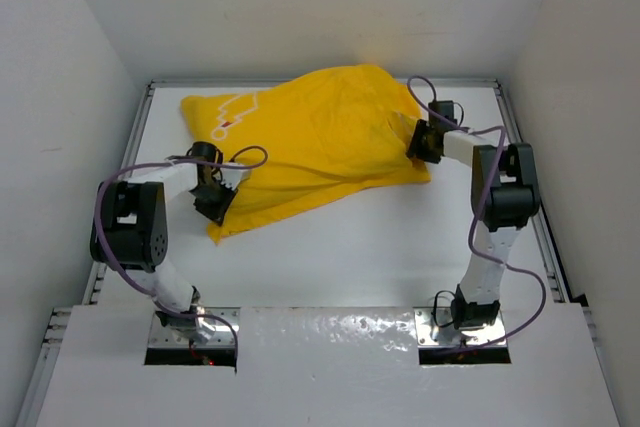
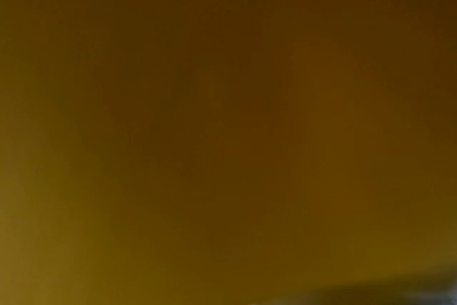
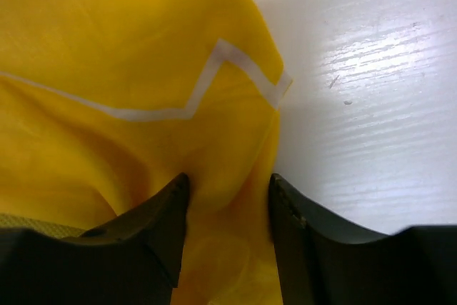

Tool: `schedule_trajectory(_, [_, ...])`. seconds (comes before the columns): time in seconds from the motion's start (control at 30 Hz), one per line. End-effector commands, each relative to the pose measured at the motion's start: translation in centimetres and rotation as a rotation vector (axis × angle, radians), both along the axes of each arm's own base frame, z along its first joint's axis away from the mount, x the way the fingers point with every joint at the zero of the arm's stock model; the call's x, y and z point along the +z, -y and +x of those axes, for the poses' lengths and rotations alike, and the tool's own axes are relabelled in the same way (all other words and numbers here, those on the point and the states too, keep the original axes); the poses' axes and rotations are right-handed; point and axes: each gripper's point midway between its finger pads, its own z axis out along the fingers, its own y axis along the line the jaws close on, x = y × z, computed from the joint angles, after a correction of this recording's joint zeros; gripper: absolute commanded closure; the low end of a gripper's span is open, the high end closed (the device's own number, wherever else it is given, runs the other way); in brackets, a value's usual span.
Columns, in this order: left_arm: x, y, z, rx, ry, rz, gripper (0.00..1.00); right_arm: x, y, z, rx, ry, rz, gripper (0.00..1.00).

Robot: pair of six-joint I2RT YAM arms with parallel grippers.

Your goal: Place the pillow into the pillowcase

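Apparently the pillow is already inside the pillowcase (image 1: 320,137). The yellow cover lies plump across the far half of the desk (image 1: 380,247), from about 10 o'clock to 2 o'clock, and no bare cream surface shows in any view, so this is my judgement and not something seen. The right tool (image 1: 423,140) is at the 3 o'clock edge of the case, and its wrist view shows a fold of yellow fabric gathered between narrow jaws, but it is still closing on the cloth. A white printed line (image 3: 207,80) runs just above that fold. The left tool (image 1: 213,202) is at the 8 o'clock corner of the case. Its camera sees only dark blurred yellow, so I cannot tell how its jaws stand. The step in hand seems to be the finishing: pulling the cover fully over the filling and closing the mouth. To do it well, both sides should pull evenly and slowly outward, low over the desk. The grip should be on the fabric only, not on the stuffing, otherwise the thin cloth may slip or bunch at one corner.
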Motion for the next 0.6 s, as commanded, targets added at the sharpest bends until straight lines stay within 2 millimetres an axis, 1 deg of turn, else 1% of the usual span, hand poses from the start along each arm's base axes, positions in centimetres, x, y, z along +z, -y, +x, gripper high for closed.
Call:
schedule_trajectory(0.0, [-2.6, 1.8, -0.6, -0.025, -0.054, -0.086, 1.0, 0.9, -0.5, -2.3, 0.001, -0.037, 0.046, 0.59])
schedule_trajectory(0.03, [-2.4, 1.6, 0.0, -0.016, -0.023, -0.083, 1.0, 1.7, -0.5, -3.4, 0.003, -0.023, 0.045, 0.7])
schedule_trajectory(0.07, [-2.2, 1.7, 0.2, -0.009, -0.008, -0.086, 1.0, 1.9, -0.3, -4.1, -0.003, -0.024, 0.036, 0.74])
schedule_trajectory(0.1, [-1.8, 1.8, 0.4, -0.002, 0.01, -0.093, 1.0, 2.2, 0.1, -4.6, -0.016, -0.015, 0.021, 0.74])
schedule_trajectory(0.13, [-1.5, 1.9, 0.8, 0.009, 0.031, -0.098, 1.0, 2.5, 0.4, -5.2, -0.02, -0.012, 0.008, 0.7])
schedule_trajectory(0.17, [-0.4, 1.9, 1.6, 0.015, 0.082, -0.102, 1.0, 2.2, 0.9, -6.3, -0.027, -0.026, -0.016, 0.61])
schedule_trajectory(0.2, [0.1, 1.9, 1.9, 0.025, 0.108, -0.102, 1.0, 2.6, 1.0, -6.8, -0.026, -0.021, -0.025, 0.27])
schedule_trajectory(0.23, [0.6, 1.6, 2.4, 0.043, 0.137, -0.088, 1.0, 3.1, 1.0, -7.7, -0.02, -0.018, -0.027, 0.19])
schedule_trajectory(0.27, [1.9, 1.2, 3.1, 0.056, 0.192, -0.071, 1.0, 3.2, 1.0, -8.2, -0.018, -0.017, -0.023, 0.16])
schedule_trajectory(0.3, [2.4, 0.7, 3.3, 0.083, 0.22, -0.049, 1.0, 3.4, 0.5, -8.6, -0.001, -0.009, 0.001, 0.14])
schedule_trajectory(0.33, [2.9, 0.0, 4.2, 0.101, 0.274, -0.019, 1.0, 3.5, 0.2, -9.7, 0.003, 0.0, 0.019, 0.14])
schedule_trajectory(0.37, [3.5, -1.7, 4.3, 0.137, 0.323, 0.052, 1.0, 3.3, -0.1, -10.3, 0.002, 0.002, 0.035, 0.13])
schedule_trajectory(0.4, [3.7, -2.6, 4.7, 0.156, 0.356, 0.085, 1.0, 3.6, -0.8, -10.0, 0.017, 0.045, 0.07, 0.14])
schedule_trajectory(0.43, [3.7, -4.1, 5.2, 0.188, 0.401, 0.149, 1.0, 2.9, -1.7, -11.2, 0.033, 0.04, 0.092, 0.14])
schedule_trajectory(0.5, [3.4, -4.3, 5.4, 0.175, 0.397, 0.165, 1.0, 2.4, -2.5, -11.1, 0.057, 0.057, 0.098, 0.13])
schedule_trajectory(0.53, [3.0, -3.6, 5.0, 0.151, 0.369, 0.132, 1.0, 1.5, -3.0, -11.0, 0.065, 0.029, 0.103, 0.13])
schedule_trajectory(0.57, [2.8, -2.9, 4.9, 0.131, 0.349, 0.093, 1.0, 1.0, -3.3, -10.7, 0.07, 0.015, 0.117, 0.13])
